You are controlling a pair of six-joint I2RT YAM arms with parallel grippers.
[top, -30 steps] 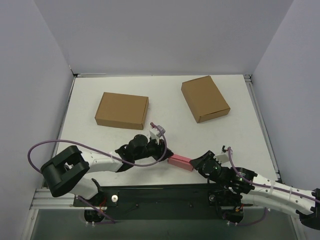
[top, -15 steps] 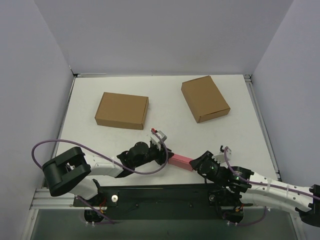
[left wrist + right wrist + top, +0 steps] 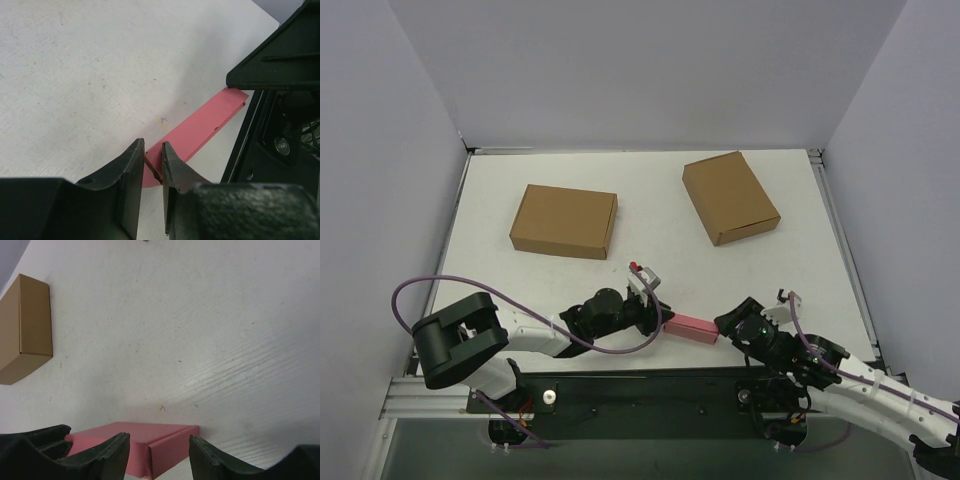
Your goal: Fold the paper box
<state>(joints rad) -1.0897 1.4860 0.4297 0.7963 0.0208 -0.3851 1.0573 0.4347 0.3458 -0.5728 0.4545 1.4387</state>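
Reading from left to right on the white table (image 3: pixel 650 270): a flat rectangular brown cardboard box (image 3: pixel 564 220) lies toward the far left, well apart from both grippers. Nearer the front edge, the left gripper (image 3: pixel 152 156) reaches rightward, its black jaws pinching a thin card edge at the left end of the small rectangular pink paper box (image 3: pixel 692 324). The pink paper box is held above the table between the two grippers, its long side running roughly left to right. At its right end, the right gripper (image 3: pixel 159 439) has its jaws spread, one to each side of the box's end; whether they touch it cannot be told. A second brown cardboard box (image 3: pixel 730 197) lies toward the far right, turned at an angle.
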